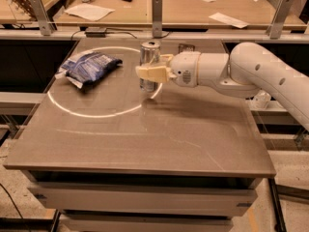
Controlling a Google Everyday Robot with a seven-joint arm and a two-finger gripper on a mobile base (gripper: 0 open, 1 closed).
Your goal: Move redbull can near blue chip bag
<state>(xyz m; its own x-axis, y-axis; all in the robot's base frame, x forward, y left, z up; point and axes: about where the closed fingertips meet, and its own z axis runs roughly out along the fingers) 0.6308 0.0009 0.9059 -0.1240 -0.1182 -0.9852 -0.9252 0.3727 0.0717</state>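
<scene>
from where i stand the job looks partly done: the gripper point(150, 72) reaches in from the right edge of the desk point(145, 144) and its jaws are closed around the middle of the redbull can point(149, 54), which stands upright near the middle of the far edge. i cannot tell whether the can's base rests on the top or hangs just above it. the blue chip bag point(89, 66) lies crumpled toward the far left corner, apart from the can, so i judge the gap between them is yet to be closed and the can yet to be set down and let go. the desk top is smooth grey-brown with a thin white ring point(96, 114) marked on its left half; the bag lies across the ring's far left part and the can stands at its right rim. a small dark flat thing point(186, 47) sits by the far edge behind the white arm point(251, 71). beyond the desk runs a wooden bench point(193, 13) with loose papers point(89, 11) and metal posts point(156, 13).
</scene>
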